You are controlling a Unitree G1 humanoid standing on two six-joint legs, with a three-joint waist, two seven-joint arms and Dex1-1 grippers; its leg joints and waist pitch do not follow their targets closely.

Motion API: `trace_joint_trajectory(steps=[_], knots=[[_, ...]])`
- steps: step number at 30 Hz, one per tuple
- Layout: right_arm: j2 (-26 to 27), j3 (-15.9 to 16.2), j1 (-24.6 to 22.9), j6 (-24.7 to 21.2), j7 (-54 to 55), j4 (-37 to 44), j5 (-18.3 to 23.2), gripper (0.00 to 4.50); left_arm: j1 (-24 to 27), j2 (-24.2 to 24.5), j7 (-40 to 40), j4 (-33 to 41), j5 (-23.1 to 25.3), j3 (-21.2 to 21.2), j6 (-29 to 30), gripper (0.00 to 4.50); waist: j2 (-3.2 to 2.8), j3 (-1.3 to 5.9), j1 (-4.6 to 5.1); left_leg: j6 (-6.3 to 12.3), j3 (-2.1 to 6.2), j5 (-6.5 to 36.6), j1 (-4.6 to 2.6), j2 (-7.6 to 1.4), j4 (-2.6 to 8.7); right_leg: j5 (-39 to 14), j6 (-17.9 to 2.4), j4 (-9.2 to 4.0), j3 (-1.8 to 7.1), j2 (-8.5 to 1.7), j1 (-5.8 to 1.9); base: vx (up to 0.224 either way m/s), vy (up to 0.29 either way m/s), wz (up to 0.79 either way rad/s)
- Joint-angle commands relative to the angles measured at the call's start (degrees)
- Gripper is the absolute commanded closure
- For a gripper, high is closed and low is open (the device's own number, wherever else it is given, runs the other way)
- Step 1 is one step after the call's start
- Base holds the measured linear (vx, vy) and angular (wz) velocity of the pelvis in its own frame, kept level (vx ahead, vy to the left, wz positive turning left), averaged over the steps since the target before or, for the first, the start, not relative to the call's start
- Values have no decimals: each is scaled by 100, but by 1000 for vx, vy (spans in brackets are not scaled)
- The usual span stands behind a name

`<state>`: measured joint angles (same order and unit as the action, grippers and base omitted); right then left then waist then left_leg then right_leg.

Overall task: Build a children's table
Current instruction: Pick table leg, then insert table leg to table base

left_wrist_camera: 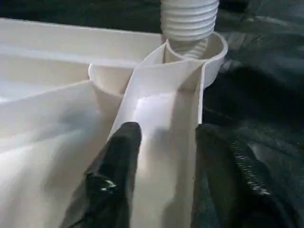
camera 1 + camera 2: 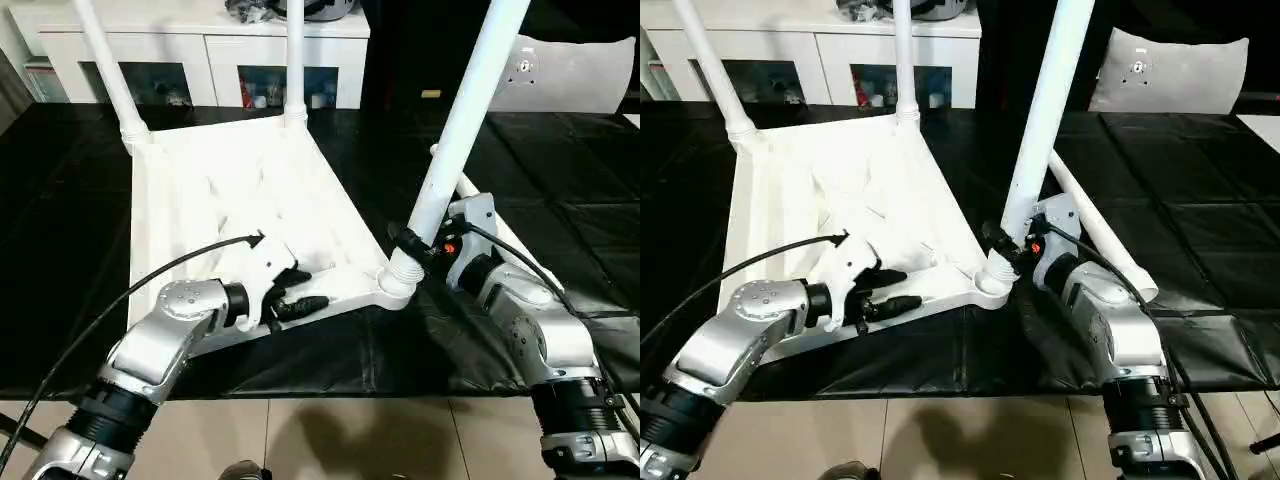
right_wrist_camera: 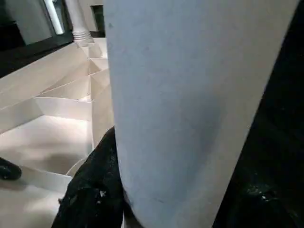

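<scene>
Left tool [image 2: 300, 290]: fingers astride the near rim wall of the upturned table, one black finger [image 1: 116, 161] inside the rim, the other outside; jaws closed on the rim, as the left wrist view shows.
Right tool [image 2: 418, 250]: clamped on the leg near its base, one finger [image 3: 92, 190] on either side of the white shaft, just above the threaded end.
Table [image 2: 200, 190]: all white, lying upside down on a black mat, ribbed underside facing up, its top tilted so the far edge lies towards the cabinet.
Held leg [image 2: 465, 120]: rises steeply and leans away to the right; its ribbed end sits in the near right corner socket [image 2: 395, 290].
Far legs: one [image 2: 110, 70] stands in the far left corner, another [image 2: 294, 60] in the far right corner, both upright.
Loose leg [image 2: 1095, 235]: lies on the mat beside the right arm, running away behind the held leg.
Mat [image 2: 560, 190]: black, creased into squares, covering the work table beneath the upturned table; bare pale floor shows below, past the near edge.
Cabinet [image 2: 200, 50]: white with glass doors, at the far side behind the table.
Cable [image 2: 120, 300]: black, looping from the left wrist down past the silver forearm.
</scene>
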<state>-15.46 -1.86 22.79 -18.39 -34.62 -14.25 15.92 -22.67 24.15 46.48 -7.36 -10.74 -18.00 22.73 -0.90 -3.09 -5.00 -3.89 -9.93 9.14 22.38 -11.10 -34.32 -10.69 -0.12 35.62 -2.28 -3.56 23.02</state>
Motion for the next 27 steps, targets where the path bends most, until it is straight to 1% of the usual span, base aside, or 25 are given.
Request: trace_joint_trajectory(steps=[1, 2, 4, 5, 6, 7, 8, 9, 10, 11, 12, 14, 15, 16, 17, 18, 19, 22, 23, 25, 26, 27], knots=[[-36, -29, 85, -5, -59, -47, 63, 261, -82, -22, 49, -76, 118, -106, 7, 254, -6, 387, 4, -86, 44, 1500, -135, -148, 423, -1325, -973, -452, 210, -358, -230, 0, 0, 0], [-43, -31, 89, 24, -50, -62, 54, 261, -92, -46, 57, -85, 127, -129, 16, 268, -8, 390, 3, -77, 45, 1470, -134, -150, 422, -1298, -971, -448, 209, -358, -231, 0, 0, 0], [-46, -44, 90, 34, -44, -74, 58, 261, -98, -70, 93, -82, 129, -158, 23, 279, -8, 394, 3, -71, 44, 1428, -135, -155, 420, -1237, -995, -443, 208, -359, -229, 0, 0, 0], [-57, -58, 91, 43, -44, -85, 59, 261, -102, -103, 118, -71, 128, -188, 32, 284, 3, 396, 8, -63, 39, 1405, -131, -152, 415, -1205, -1004, -442, 210, -356, -231, 0, 0, 0], [-68, -73, 93, 42, -40, -90, 58, 261, -116, -136, 120, -69, 136, -212, 39, 294, -3, 391, 6, -57, 41, 1403, -131, -154, 419, -1191, -1020, -440, 208, -355, -229, 0, 0, 0], [-106, -97, 92, 49, -40, -91, 39, 261, -170, -236, 102, -94, 167, -283, 75, 306, -8, 389, 12, -58, 39, 1435, -133, -154, 418, -1230, -1016, -448, 208, -356, -232, 0, 0, 0], [-120, -99, 89, 55, -40, -86, 27, 261, -193, -270, 85, -115, 183, -306, 93, 315, 1, 385, 14, -60, 35, 1446, -131, -152, 419, -1262, -1006, -457, 208, -354, -235, 0, 0, 0], [-142, -101, 69, 64, -44, -68, 12, 261, -247, -322, 26, -202, 272, -373, 84, 319, -26, 385, -2, -61, 32, 1476, -152, -154, 411, -1316, -998, -467, 212, -353, -218, 0, 0, 0], [-148, -105, 58, 66, -50, -60, 8, 261, -271, -343, 2, -254, 335, -403, 63, 322, -5, 387, -6, -59, 34, 1477, -142, -146, 411, -1354, -975, -470, 212, -359, -231, 0, 0, 0], [-153, -105, 44, 75, -47, -45, -2, 261, -295, -345, -24, -306, 409, -440, 44, 328, 0, 387, 1, -54, 41, 1457, -126, -147, 419, -1353, -964, -467, 208, -359, -242, 0, 0, 0], [-160, -103, 21, 90, -41, -20, -21, 261, -332, -344, -64, -387, 526, -501, 16, 339, -15, 389, 4, -59, 43, 1471, -134, -146, 416, -1371, -931, -480, 207, -352, -231, 0, 0, 0], [-160, -104, -17, 83, -34, 29, -19, 261, -373, -307, -107, -486, 686, -578, -47, 359, -4, 392, 13, -52, 47, 1465, -127, -143, 415, -1353, -923, -472, 203, -356, -242, 0, 0, 0], [-151, -110, -45, 70, -24, 63, -7, 261, -390, -279, -117, -514, 749, -600, -66, 362, -5, 392, 18, -44, 53, 1437, -113, -141, 418, -1326, -919, -474, 204, -359, -252, 0, 0, 0], [-151, -110, -45, 70, -24, 63, -7, 261, -390, -279, -117, -514, 749, -600, -66, 364, -5, 399, 18, -38, 51, 1424, -124, -148, 412, -1291, -946, -467, 204, -362, -245, 0, 0, 0], [-149, -104, -71, 74, -14, 79, 2, 261, -404, -275, -112, -520, 759, -582, -56, 384, -6, 396, 20, -35, 50, 1424, -123, -148, 412, -1278, -966, -465, 203, -360, -244, 0, 0, 0], [-146, -101, -84, 75, -9, 87, 5, 261, -410, -270, -109, -517, 758, -572, -45, 384, -17, 391, 17, -36, 48, 1459, -129, -150, 414, -1299, -987, -472, 201, -359, -236, 0, 0, 0], [-145, -93, -103, 76, 0, 96, 10, 261, -421, -264, -100, -515, 756, -556, -26, 402, -19, 389, 16, -40, 48, 1485, -131, -149, 414, -1326, -990, -472, 200, -358, -234, 0, 0, 0], [-130, -83, -135, 77, 11, 114, 10, 261, -441, -231, -54, -559, 805, -541, -28, 407, -13, 371, 23, -67, 53, 1667, -141, -148, 430, -1624, -948, -502, 198, -362, -221, 0, 0, 0], [-128, -82, -137, 72, 11, 116, 10, 261, -444, -221, -39, -579, 828, -544, -42, 432, -14, 373, 23, -72, 55, 1682, -142, -147, 430, -1670, -933, -507, 196, -363, -220, 0, 0, 0], [-123, -80, -140, 63, 9, 122, 7, 261, -446, -199, -10, -607, 856, -548, -70, 441, -12, 367, 29, -90, 64, 1748, -143, -151, 440, -1802, -883, -518, 198, -366, -213, 0, 0, 0], [-122, -78, -142, 61, 6, 123, 5, 261, -444, -192, 1, -612, 863, -544, -77, 441, -10, 364, 30, -93, 61, 1764, -141, -147, 439, -1828, -881, -525, 200, -366, -210, 0, 0, 0], [-121, -73, -146, 61, 2, 121, 0, 261, -438, -172, 24, -609, 862, -531, -83, 447, 7, 366, 36, -94, 63, 1769, -142, -147, 442, -1851, -872, -523, 198, -366, -212, 0, 0, 0]])
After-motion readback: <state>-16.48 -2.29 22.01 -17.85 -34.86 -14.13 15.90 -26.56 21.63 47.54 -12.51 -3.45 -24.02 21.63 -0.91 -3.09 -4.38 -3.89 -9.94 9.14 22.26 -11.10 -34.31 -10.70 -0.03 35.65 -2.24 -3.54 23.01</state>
